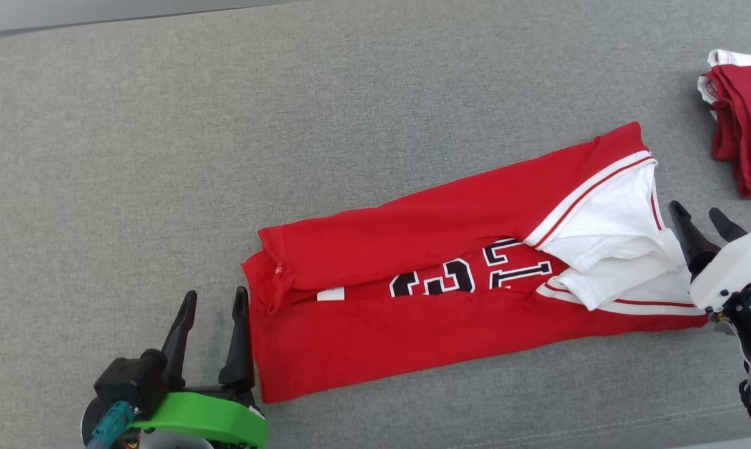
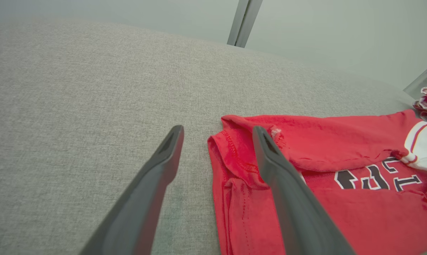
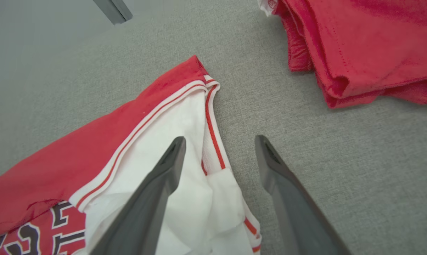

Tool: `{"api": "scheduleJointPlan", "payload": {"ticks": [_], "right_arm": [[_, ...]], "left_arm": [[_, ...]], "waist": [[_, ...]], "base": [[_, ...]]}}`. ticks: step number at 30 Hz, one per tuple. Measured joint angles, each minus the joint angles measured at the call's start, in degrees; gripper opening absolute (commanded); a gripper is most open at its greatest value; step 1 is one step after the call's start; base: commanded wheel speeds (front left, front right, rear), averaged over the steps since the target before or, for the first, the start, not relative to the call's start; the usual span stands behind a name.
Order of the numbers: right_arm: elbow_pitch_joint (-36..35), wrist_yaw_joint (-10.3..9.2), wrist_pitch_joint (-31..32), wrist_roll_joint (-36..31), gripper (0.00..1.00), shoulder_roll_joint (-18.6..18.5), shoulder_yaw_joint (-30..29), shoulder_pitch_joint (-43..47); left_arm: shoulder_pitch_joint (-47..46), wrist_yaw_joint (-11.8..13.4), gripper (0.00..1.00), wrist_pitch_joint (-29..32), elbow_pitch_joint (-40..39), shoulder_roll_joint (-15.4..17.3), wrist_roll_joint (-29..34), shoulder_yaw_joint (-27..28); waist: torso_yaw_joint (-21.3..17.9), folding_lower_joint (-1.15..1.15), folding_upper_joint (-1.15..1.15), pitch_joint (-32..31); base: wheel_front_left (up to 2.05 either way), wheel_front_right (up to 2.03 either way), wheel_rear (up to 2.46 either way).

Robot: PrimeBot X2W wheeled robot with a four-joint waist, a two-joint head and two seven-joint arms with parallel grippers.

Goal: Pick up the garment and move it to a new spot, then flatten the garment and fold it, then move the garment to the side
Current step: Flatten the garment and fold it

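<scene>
Because the red jersey [image 1: 412, 293] with white striped sleeves and black numerals is thin, limp cloth, it will likely weigh next to nothing, sag from any single pinch and let its loose layers slide apart. I judge it best taken at both short ends at once, catching every layer of the stitched hem on one side and the bunched white sleeve cloth on the other. It lies near the middle of the grey woven tabletop [image 1: 163, 156], already doubled lengthwise into a long slanted band, with the hem end towards the robot's left and the sleeve end towards its right. The left gripper [image 1: 216, 298] sits low at the hem end, its two dark fingers spread wide and holding nothing. In the left wrist view one finger lies over the red hem and the other over bare grey surface, so the claw straddles that edge. The right gripper [image 1: 699, 211] is likewise spread and empty at the sleeve end, one finger over white cloth, the other over bare surface. A stack of folded red garments [image 1: 746, 125] rests apart at the far right.
</scene>
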Motion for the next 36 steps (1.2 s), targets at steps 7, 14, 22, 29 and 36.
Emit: {"api": "scheduleJointPlan", "payload": {"ticks": [7, 14, 22, 29, 36], "right_arm": [[8.32, -0.01, 3.35, -4.37, 1.0, 1.47, 0.77, -2.01], [12.01, -0.03, 1.86, -1.85, 0.0, 2.32, 2.59, -3.72], [14.77, 0.04, -5.38, -0.27, 0.0, -1.57, 0.18, -4.28], [8.49, 0.02, -4.7, 0.67, 0.0, -8.12, -2.23, -4.37], [-3.35, 0.0, 4.66, 2.67, 0.0, -6.45, 8.51, -4.29]], "left_arm": [[2.7, -3.38, 1.0, -0.19, 0.62, -6.42, 8.64, 4.36], [6.26, -8.87, 1.0, -0.25, 1.96, -12.46, 14.62, 11.82], [9.61, -15.55, 1.0, -0.27, 5.17, -17.3, 19.61, 18.64], [11.63, -17.8, 1.0, -0.26, 6.69, -18.74, 20.11, 21.09], [12.01, -16.29, 1.0, -0.27, 7.08, -18.79, 15.41, 18.84]], "waist": [[1.59, 0.0, 0.0, 0.96], [3.01, 0.0, 0.0, 0.44], [3.84, 0.0, 0.0, -3.0], [5.45, 0.0, 0.0, -6.87], [8.42, 0.0, 0.0, -8.97]], "base": [[0.0, 0.0, 0.0], [0.0, 0.0, 0.0], [0.0, 0.0, 0.0], [0.0, 0.0, 0.0], [0.0, 0.0, 0.0]]}}
